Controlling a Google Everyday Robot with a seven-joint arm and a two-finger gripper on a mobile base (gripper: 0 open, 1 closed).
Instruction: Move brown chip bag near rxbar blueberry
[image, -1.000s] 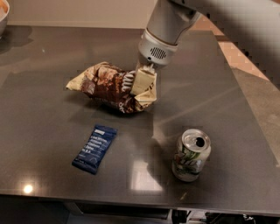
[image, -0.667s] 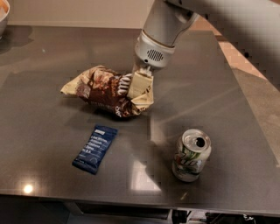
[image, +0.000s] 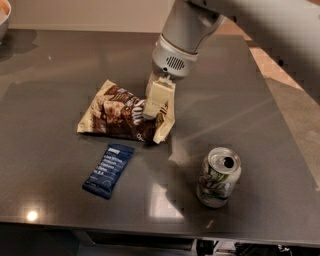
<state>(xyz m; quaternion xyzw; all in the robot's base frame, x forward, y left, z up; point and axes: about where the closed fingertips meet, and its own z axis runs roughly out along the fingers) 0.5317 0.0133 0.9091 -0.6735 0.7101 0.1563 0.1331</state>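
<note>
Change since earlier frame: brown chip bag (image: 117, 114) has swung toward the front edge of the table (image: 60, 65), as the gripper (image: 152, 112) opens; rxbar blueberry (image: 108, 170) and soda can (image: 218, 176) have not shifted.
Gripper state: wide open at the bag's right end and still opening; one pale finger (image: 159, 97) lies over the foil.
Bag location: flat on the table, left of centre, lower edge near the bar's top end but not touching it.
Bag handling: light, soft, crinkly; foil is likely slippery and deforms under pressure (contents are brittle, so avoid a hard squeeze).
Hold point: the crimped cream edge at the right end, where the foil is doubled and gives a firmer pinch than the puffed centre.
Bar handling: thin and flat, easily nudged if the bag slides into it.
Hidden: second finger sits behind the first; the bag's far right corner is covered by the gripper.
Cut off: the arm (image: 190, 35) leaves the picture at the top; a bowl (image: 3, 17) shows only partly at the top left.
Hard to read: lettering on bag and bar.
</note>
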